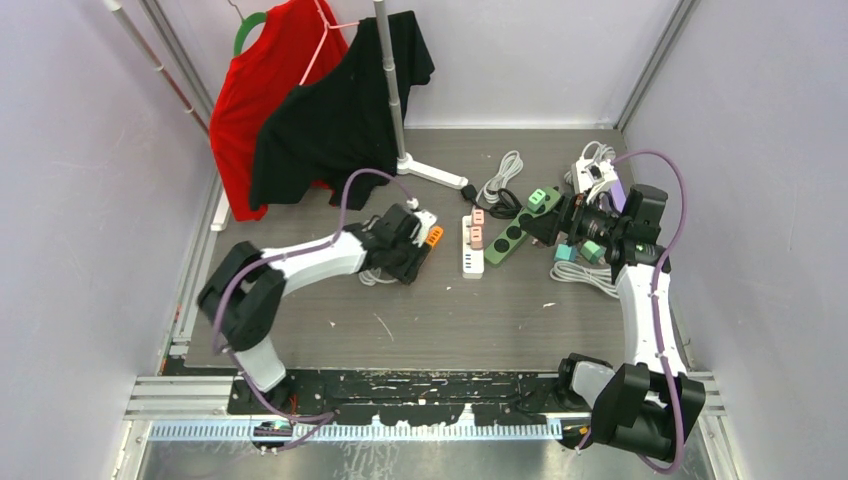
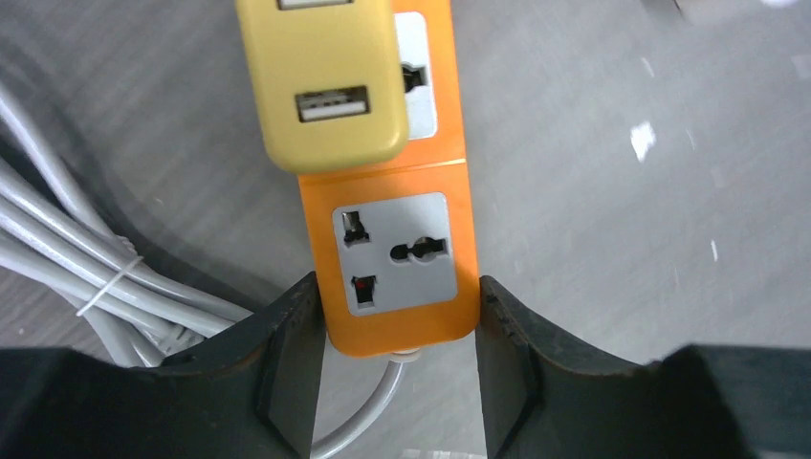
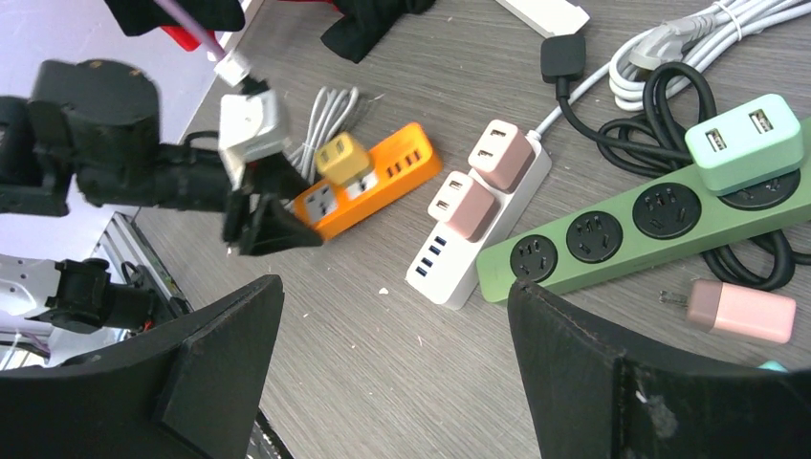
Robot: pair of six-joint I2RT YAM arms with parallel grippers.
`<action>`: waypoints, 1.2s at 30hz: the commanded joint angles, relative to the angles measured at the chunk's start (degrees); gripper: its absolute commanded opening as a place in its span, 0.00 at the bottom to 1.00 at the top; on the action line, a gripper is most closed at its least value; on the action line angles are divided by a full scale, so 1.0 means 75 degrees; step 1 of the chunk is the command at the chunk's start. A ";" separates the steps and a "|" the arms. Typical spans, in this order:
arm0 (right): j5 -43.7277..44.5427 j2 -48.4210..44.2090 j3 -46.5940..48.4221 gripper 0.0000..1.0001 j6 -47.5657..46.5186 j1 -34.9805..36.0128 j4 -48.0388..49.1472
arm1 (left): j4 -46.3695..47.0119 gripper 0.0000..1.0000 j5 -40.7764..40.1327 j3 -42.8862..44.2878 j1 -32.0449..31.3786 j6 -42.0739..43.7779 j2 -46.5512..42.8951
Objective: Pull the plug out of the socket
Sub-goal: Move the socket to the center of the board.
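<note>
The socket is an orange power strip [image 2: 397, 258] lying flat on the grey table, left of centre [image 1: 432, 237]. A yellow USB plug [image 2: 325, 86] sits in its second outlet [image 3: 341, 158]. My left gripper [image 2: 397, 325] straddles the strip's cable end, and both fingers [image 2: 287, 354] press against its sides. My right gripper [image 3: 392, 296] hovers open over bare table near the green strip, holding nothing [image 1: 555, 225].
A white strip [image 3: 478, 225] carrying two pink plugs lies beside a green strip [image 3: 650, 225] with a mint plug [image 3: 746, 143]. A loose pink plug [image 3: 741, 311] and coiled cables lie at the right. A clothes stand [image 1: 400, 100] with shirts is at the back.
</note>
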 commanded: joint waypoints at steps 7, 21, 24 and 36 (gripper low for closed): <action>-0.0501 -0.0408 -0.0134 0.91 -0.0130 -0.0036 0.0548 | 0.2533 0.00 0.3479 -0.3240 -0.0662 0.2210 -0.2802; -0.2235 -0.0778 -0.0578 0.96 -0.3257 0.0197 -0.0827 | 0.3220 0.29 0.3114 -0.2769 -0.2017 0.3180 -0.1581; -0.2540 -0.0688 -0.0260 1.00 -0.5805 0.0251 -0.2927 | 0.3660 0.54 0.2551 -0.3044 -0.2102 0.2940 -0.1868; -0.1569 -0.0519 -0.0327 1.00 -0.8976 0.1553 -0.4769 | 0.5375 1.00 0.1351 -0.4877 -0.2096 0.0545 -0.4588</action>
